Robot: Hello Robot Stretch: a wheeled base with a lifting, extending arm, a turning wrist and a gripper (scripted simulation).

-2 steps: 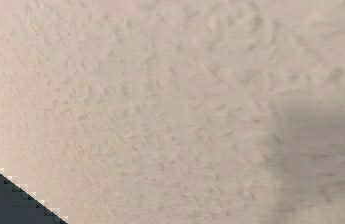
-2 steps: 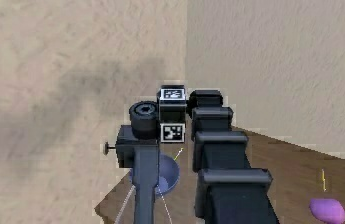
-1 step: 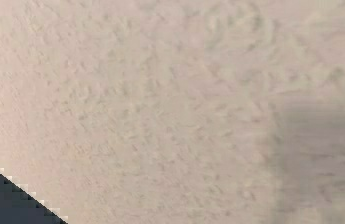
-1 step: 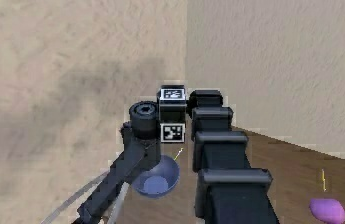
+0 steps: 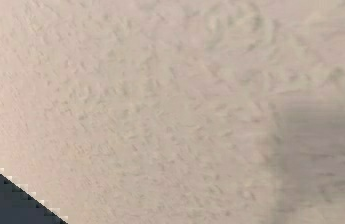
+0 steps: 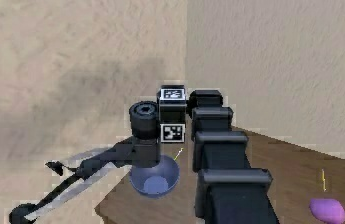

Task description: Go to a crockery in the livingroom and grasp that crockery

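A small blue-violet bowl (image 6: 156, 180) sits on a brown wooden table (image 6: 280, 160) near its corner. In the arm side view the dark arm (image 6: 225, 165) reaches out over the table, with two white marker squares (image 6: 172, 112) at its end. The gripper (image 6: 40, 190) has its dark body just above the bowl. Its thin fingers (image 6: 85, 168) run down and left past the table's corner. I cannot tell whether it holds anything, or whether it touches the bowl.
A beige textured wall (image 5: 170, 100) stands close ahead in the forward view, with a dark patch (image 5: 5, 200) at the bottom left. Beige walls meet in a corner (image 6: 188, 45) behind the table. A small purple thing (image 6: 328, 209) lies on the table at the right.
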